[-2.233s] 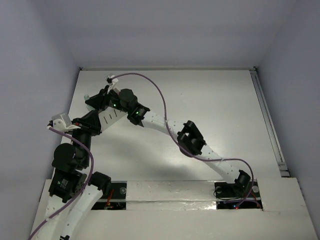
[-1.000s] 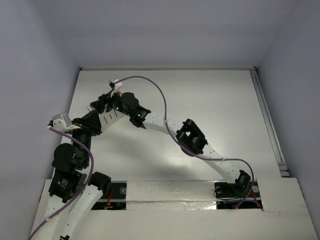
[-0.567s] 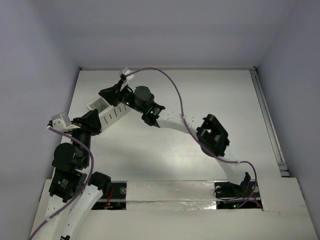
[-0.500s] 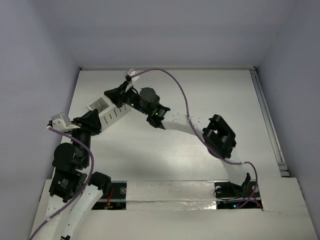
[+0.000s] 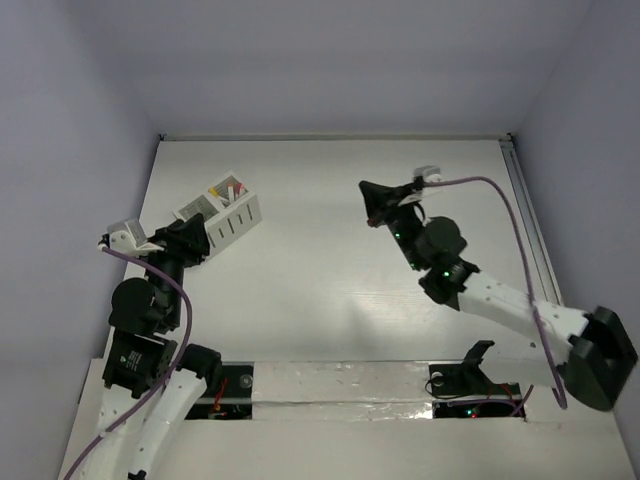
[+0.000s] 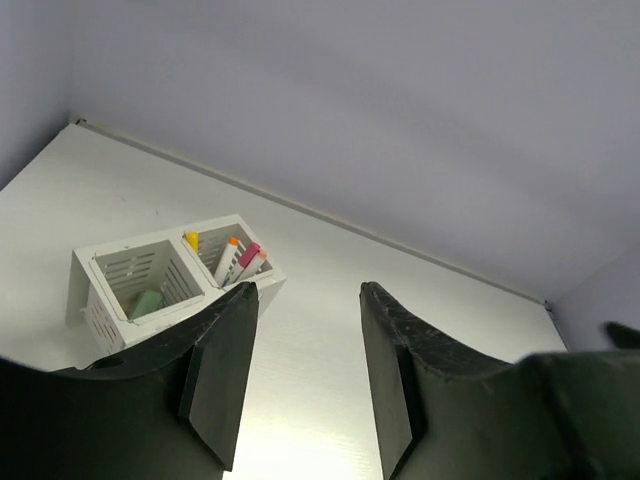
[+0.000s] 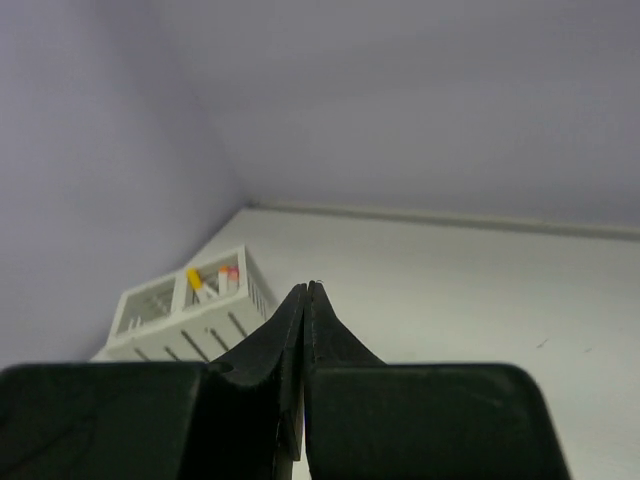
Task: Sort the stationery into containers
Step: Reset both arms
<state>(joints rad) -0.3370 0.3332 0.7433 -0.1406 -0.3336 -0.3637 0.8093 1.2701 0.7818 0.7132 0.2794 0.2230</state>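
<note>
The white two-compartment container [image 5: 234, 226] stands at the table's far left. Several white pens [image 6: 236, 259] with yellow, orange and pink caps lean in its right compartment. A translucent green capsule [image 6: 147, 302] lies in the left compartment. My left gripper [image 6: 305, 290] is open and empty, just near-side of the container [image 6: 128, 251]; from above it [image 5: 195, 238] sits at the box's near left corner. My right gripper [image 7: 305, 286] is shut with nothing between its fingers. It hovers far to the right [image 5: 366, 188], pointing toward the container [image 7: 190, 326], whose pens [image 7: 207, 280] show.
A raised rail [image 5: 535, 245] runs along the table's right edge. Purple-grey walls close in the left, far and right sides. My right arm's elbow [image 5: 600, 355] hangs over the near right corner.
My right arm has pulled back from above the container to the right of the table and shut its jaws. The left gripper is open. The container now stands uncovered.
</note>
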